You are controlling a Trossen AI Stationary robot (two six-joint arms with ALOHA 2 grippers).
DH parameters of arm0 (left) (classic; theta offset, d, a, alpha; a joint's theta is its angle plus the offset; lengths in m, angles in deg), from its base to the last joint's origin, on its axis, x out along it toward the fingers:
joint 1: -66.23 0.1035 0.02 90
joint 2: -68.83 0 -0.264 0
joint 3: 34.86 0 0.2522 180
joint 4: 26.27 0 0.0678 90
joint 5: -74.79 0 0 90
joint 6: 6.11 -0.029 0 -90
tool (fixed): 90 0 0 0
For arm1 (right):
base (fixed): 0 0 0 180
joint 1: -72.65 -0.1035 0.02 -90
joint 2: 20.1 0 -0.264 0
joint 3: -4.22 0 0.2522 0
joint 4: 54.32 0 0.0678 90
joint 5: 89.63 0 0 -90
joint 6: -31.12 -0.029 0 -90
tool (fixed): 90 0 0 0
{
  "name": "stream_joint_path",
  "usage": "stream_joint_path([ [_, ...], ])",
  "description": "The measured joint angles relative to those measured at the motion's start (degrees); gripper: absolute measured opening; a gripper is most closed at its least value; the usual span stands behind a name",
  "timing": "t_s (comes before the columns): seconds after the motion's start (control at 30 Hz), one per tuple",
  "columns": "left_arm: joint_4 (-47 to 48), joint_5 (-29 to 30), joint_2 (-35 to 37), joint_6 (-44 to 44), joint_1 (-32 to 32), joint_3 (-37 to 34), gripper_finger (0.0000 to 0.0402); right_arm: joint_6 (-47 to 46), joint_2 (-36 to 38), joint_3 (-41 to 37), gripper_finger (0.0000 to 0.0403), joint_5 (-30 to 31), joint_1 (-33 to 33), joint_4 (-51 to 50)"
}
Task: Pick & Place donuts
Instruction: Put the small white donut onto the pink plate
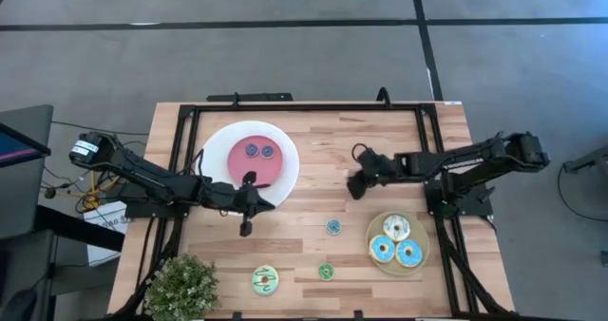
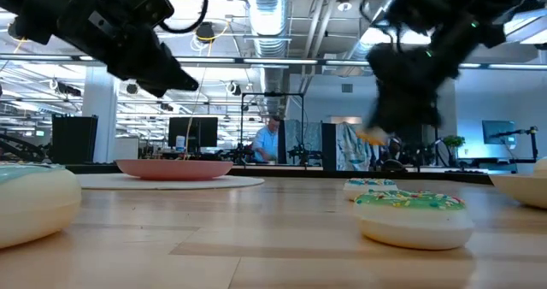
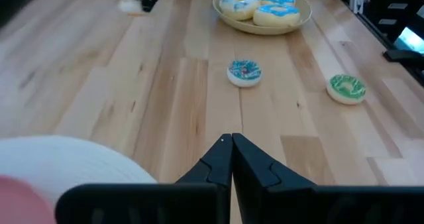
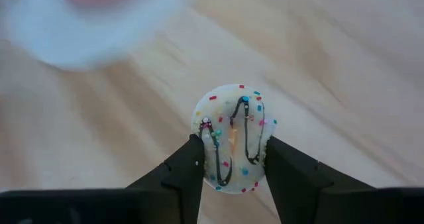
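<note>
My right gripper (image 1: 354, 186) (image 4: 232, 159) is shut on a small white sprinkled donut (image 4: 232, 136) above the table's middle. My left gripper (image 1: 258, 204) (image 3: 232, 143) is shut and empty at the near right rim of the big white plate (image 1: 217, 137). Two small purple donuts (image 1: 259, 151) lie on that plate's pink centre. A small teal donut (image 1: 333, 227), a small green one (image 1: 326, 272) and a larger pale green one (image 1: 265, 280) lie flat on the table. Three larger donuts, one white (image 1: 396, 228) and two blue (image 1: 382, 249), lie on the tan plate (image 1: 422, 237). My right gripper pinches the small white donut by its two opposite outer edges (image 4: 207, 139) between its two fingers. The fingers (image 4: 189, 164) come from above, pointing down. The donut is lifted clear of the table, its iced face toward the wrist camera.
A potted green plant (image 1: 180, 285) stands at the near left corner. A black frame (image 1: 304, 107) runs along the table's far edge and sides. Bare wood lies between the white plate and the tan plate.
</note>
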Motion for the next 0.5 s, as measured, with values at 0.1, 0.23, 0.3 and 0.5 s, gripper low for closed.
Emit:
stream_joint_path([
  [0.1, -0.08, 0.08, 0.15, -0.37, 0.0, 1.18, 0.0002, 5.27, -1.36, 0.63, 0.0141, -2.15, 0.66, 14.3],
  [0.23, 0.32, 0.44, 0.15, -0.5, 0.0, 1.77, 0.0002, 8.63, -8.0, 7.83, 0.014, -3.8, 3.32, 16.01],
  [0.3, 0.46, 0.48, 0.15, -1.45, 0.0, 1.78, 0.0002, 11.49, -13.41, 13.48, 0.014, -4.25, 4.45, 15.3],
  [0.5, 2.64, -1.98, 1.9, -1.33, -0.14, 1.85, 0.0002, 20.05, -30.41, 33.18, 0.0143, -9.0, 6.52, 11.79],
])
